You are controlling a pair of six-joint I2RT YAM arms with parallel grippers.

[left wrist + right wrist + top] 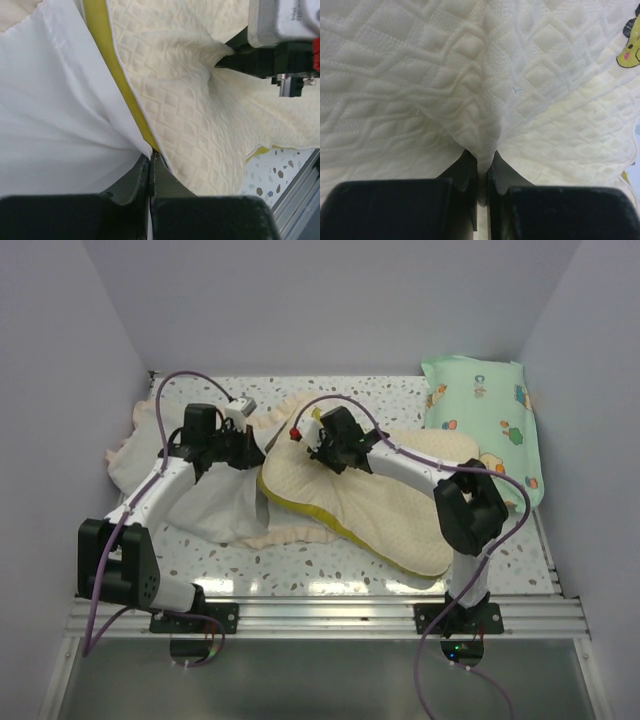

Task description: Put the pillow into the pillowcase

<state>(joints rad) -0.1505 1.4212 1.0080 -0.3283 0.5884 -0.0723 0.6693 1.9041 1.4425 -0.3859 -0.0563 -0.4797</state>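
Pale lilac walls, a speckled table (330, 565), and we're right in the thick of it. The pillow (400, 515) lies across the middle and near right, its left end bunched against the pillowcase (215, 505), which sprawls on the left. Our left gripper (151, 165) is pinched tight on the case's white fabric, with the pillow's yellow edge (127, 100) touching right beside the pinch. Our right gripper (484, 167) is clamped on a raised fold of the quilted top near the pillow's left end. By our read, the pillow is at the mouth, barely in. To do this well, we lift the lip up and leftward to hold the mouth open while the right feeds the pillow left, low and flat. The risk is that the fold crumples or the edge snags the lip. The green pillow (485, 415) sits far right, out of play.
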